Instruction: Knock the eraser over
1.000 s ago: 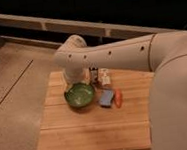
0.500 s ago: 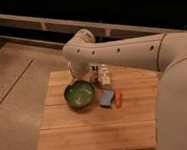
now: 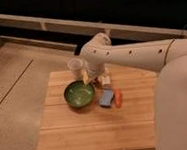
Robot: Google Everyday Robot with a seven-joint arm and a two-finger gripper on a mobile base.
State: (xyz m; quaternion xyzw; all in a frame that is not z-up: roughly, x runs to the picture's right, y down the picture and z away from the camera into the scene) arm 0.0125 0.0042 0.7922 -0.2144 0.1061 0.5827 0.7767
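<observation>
White robot arm reaching from the right over a wooden bench that carries small things.

The pincer hangs well above the back of the bench, between a clear cup and the eraser, a small pale block below it; whether the pincer is apart or together cannot be told. In front sit a green bowl, a blue pad and an orange piece.

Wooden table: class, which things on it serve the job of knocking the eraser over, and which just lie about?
Job: small pale block, likely the eraser; gripper, well above it, at the table's back.
Lying about: green round bowl; clear plastic cup; blue flat pad; orange carrot-like piece.
</observation>
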